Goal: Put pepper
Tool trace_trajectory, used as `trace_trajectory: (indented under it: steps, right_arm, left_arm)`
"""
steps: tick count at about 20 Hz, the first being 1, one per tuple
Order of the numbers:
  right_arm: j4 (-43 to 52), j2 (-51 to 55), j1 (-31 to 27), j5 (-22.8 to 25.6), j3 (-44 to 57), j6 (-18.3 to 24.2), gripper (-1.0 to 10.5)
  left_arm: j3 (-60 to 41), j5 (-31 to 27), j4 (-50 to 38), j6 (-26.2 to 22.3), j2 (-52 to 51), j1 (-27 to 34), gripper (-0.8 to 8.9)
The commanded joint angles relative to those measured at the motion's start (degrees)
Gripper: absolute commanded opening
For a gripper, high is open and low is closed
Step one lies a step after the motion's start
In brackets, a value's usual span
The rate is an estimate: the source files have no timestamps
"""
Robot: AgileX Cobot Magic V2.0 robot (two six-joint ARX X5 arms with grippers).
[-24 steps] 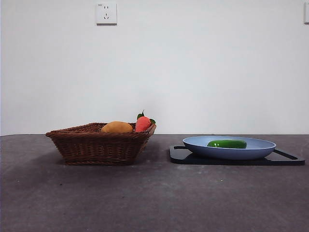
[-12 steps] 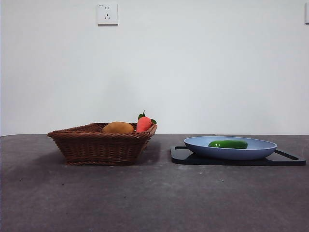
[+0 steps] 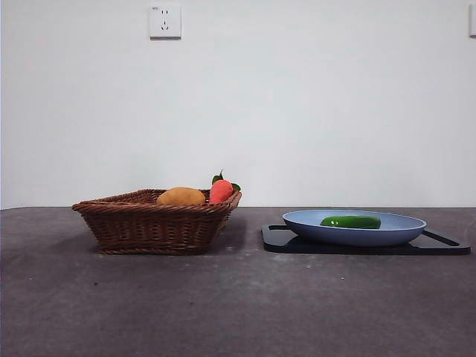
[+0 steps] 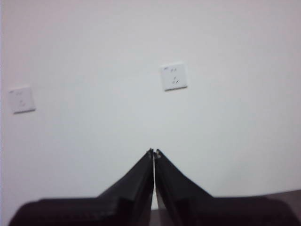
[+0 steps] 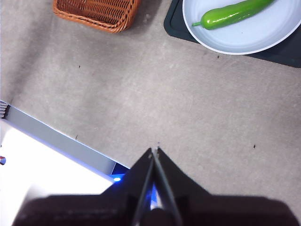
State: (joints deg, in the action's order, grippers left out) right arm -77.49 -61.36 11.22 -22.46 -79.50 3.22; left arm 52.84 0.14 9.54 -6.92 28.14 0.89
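Note:
The green pepper [image 3: 350,222] lies in the blue plate [image 3: 312,227], which sits on a black tray [image 3: 279,239] at the right of the table. It also shows in the right wrist view [image 5: 233,14], lying in the plate [image 5: 263,35]. My right gripper [image 5: 154,149] is shut and empty, high above the bare table, well away from the plate. My left gripper [image 4: 154,151] is shut and empty and faces the white wall. Neither gripper shows in the front view.
A brown wicker basket [image 3: 152,223] stands at the left, holding a round orange-yellow fruit [image 3: 181,196] and a red-orange item with green leaves [image 3: 221,190]. Its corner shows in the right wrist view [image 5: 99,13]. A white, blue-lit box [image 5: 42,155] lies near the table's front.

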Motion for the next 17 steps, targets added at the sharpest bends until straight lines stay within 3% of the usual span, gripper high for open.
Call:
trace_trajectory:
  steps: [1,8,17]
  right_arm:
    - [-0.37,-0.33,0.04,0.09,-1.11,-0.35,0.1]
    - [-0.37,-0.35,0.04,0.09,-1.11,-0.35,0.1]
    - [-0.37,-0.35,0.04,0.07,-1.11,-0.35,0.1]
  left_arm:
    - [-12.87,-0.04,-4.5,1.31,-5.7,1.66,0.08]
    - [-37.75,-0.11,-6.58,9.14,-18.99,3.87,0.08]
    - [-50.27,-0.09,-7.41,11.58,-25.9,4.09,0.08]
